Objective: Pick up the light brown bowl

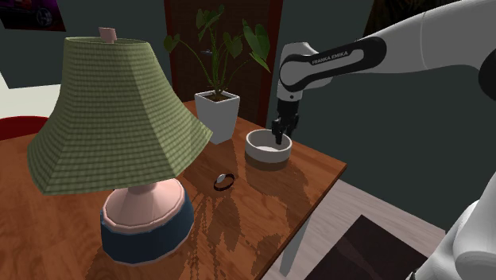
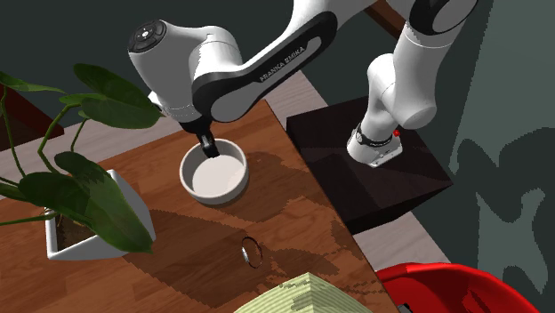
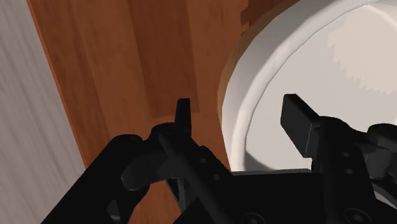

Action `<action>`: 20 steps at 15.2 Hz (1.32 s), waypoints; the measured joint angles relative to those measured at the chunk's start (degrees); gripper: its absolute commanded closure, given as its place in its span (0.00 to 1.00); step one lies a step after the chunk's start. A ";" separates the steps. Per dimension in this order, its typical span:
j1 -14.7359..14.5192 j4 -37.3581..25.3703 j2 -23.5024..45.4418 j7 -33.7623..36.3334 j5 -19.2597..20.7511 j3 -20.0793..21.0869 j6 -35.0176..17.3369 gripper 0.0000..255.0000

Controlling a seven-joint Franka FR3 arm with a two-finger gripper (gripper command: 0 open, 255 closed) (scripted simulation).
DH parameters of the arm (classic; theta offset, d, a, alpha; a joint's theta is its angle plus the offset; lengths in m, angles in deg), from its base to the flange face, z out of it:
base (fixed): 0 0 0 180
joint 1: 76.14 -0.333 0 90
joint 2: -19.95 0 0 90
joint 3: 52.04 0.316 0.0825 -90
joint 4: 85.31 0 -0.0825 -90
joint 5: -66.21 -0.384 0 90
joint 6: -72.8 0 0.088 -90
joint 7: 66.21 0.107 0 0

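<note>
The bowl [image 1: 266,149] looks white with a faint tan outer edge. It sits upright on the wooden table [image 1: 262,199] near the far corner. My black gripper [image 1: 281,134] points straight down at the bowl's rim on the arm's side. In the second exterior view the gripper [image 2: 209,148] dips into the bowl [image 2: 218,178] at its rim. In the wrist view the gripper [image 3: 242,121] is open and straddles the rim. One finger stands outside over the wood and the other inside the bowl [image 3: 356,70]. Neither finger visibly presses the rim.
A white square pot with a leafy plant [image 1: 217,111] stands just beyond the bowl. A small dark ring [image 1: 224,180] lies on the wood nearer the big green-shaded lamp [image 1: 119,119]. The table edge [image 1: 318,195] runs close beside the bowl. The dark stand [image 2: 374,169] sits beside the table.
</note>
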 measured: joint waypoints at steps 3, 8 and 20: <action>0.00 0.07 0.00 0.01 0.00 0.00 -0.08 1.00; 0.00 0.09 -0.02 0.01 0.00 0.00 -0.10 1.00; -0.04 -6.14 -1.14 0.05 0.01 0.04 7.29 1.00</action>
